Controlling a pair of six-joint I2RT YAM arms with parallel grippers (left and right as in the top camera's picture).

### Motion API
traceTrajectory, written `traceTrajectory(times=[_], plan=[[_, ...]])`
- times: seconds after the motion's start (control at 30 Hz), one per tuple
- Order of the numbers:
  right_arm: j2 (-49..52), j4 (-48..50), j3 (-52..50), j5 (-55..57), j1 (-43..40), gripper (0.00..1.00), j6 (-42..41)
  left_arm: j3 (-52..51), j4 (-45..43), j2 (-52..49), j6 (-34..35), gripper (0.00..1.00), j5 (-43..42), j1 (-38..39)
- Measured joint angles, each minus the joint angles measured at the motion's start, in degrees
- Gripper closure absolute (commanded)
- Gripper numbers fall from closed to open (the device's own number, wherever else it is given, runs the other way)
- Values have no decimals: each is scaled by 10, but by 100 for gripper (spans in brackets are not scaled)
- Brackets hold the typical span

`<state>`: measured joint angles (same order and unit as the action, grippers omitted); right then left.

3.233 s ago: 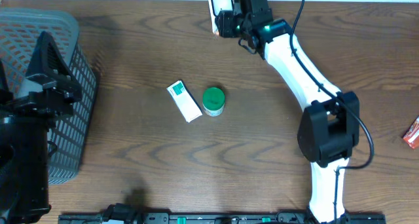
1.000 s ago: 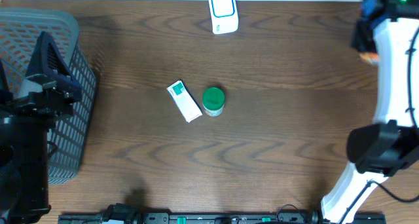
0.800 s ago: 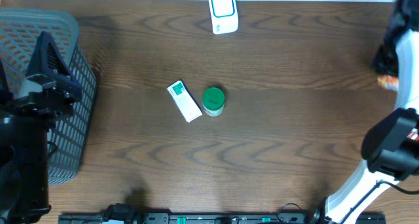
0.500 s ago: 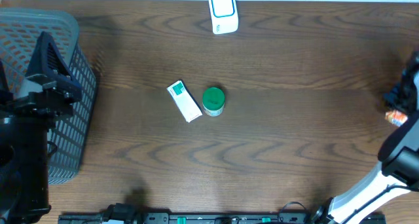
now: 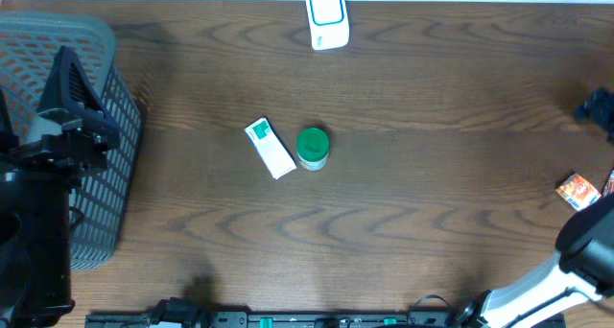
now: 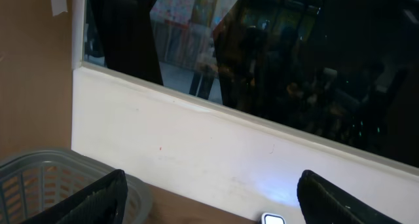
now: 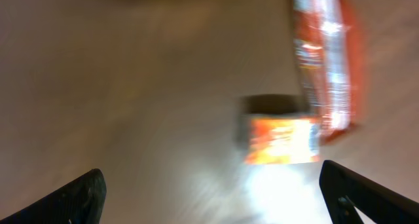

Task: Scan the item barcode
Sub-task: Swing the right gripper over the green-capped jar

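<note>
Overhead: right arm (image 5: 587, 256) at the bench (image 5: 403, 232) edge, far right, mostly cut off.
Right pincer (image 7: 211, 171) released; blurred orange box (image 7: 281, 140) lies loose on bench beneath. Left pincer (image 6: 211, 178) spread, empty, by the basket (image 6: 39, 178).

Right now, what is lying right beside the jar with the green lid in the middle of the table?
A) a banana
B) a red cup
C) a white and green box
C: seen from above, a white and green box lies right beside the jar with the green lid.
</note>
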<state>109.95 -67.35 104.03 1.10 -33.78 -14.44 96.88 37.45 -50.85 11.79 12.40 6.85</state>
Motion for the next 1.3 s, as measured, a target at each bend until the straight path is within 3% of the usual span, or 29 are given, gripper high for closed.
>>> traceTrajectory(times=[0.2,0.43,0.57,0.83,0.97,1.3], plan=[[-93,-53,20,-191,90,1,-16,0,0,0,0,17,0,0],[-85,-106,15,-286,264,1,-99,0,0,0,0,17,0,0],[-84,-108,12,-275,390,1,-212,0,0,0,0,17,0,0],[-81,-18,11,-180,587,1,-441,0,0,0,0,17,0,0],[-58,-16,11,-120,632,1,-542,0,0,0,0,17,0,0],[49,47,11,-102,667,1,-633,0,0,0,0,17,0,0]])
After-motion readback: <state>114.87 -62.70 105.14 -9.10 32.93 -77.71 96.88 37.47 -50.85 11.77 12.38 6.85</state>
